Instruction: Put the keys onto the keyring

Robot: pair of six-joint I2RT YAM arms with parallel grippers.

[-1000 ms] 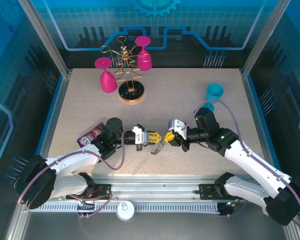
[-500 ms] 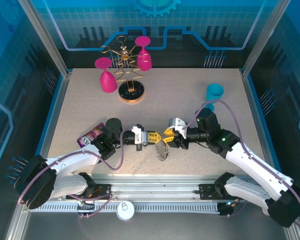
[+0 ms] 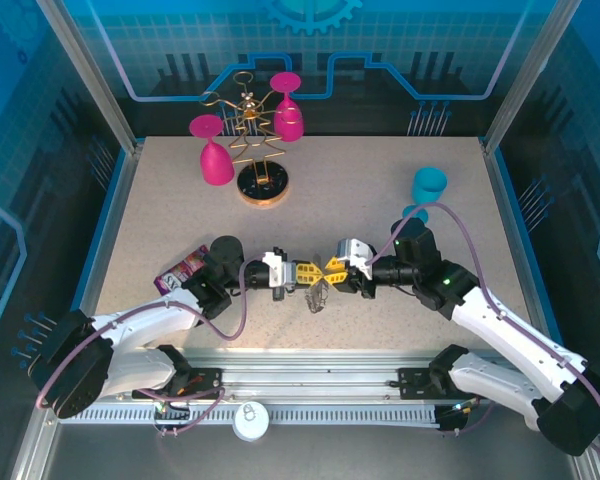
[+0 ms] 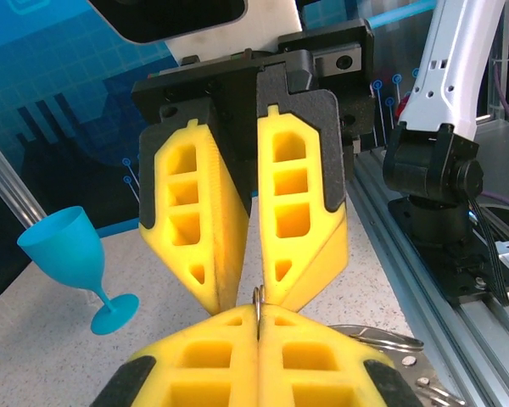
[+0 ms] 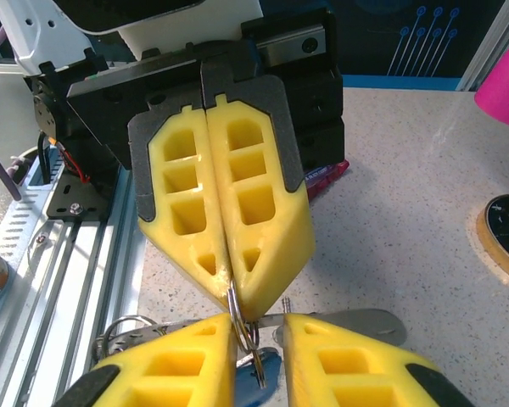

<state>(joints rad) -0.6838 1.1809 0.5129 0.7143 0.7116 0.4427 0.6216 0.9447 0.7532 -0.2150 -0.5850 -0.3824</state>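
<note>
Pinching keyring (image 5: 235,315) in left jaws | right jaws slightly spread around it | blue key (image 5: 260,377) between them

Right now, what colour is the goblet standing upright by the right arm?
Light blue; the goblet shows best in the left wrist view.

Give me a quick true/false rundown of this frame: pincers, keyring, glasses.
1. The left pincer is shut on the thin metal keyring. True.
2. The blue goblet hangs on the gold rack. False: it stands upright on the table, far right. The two pink glasses hang on the rack.
3. The right pincer has a gap between its fingers, with the keyring in the gap. True.
4. The two pincers are at opposite ends of the table. False: they meet tip to tip near the front middle.
</note>
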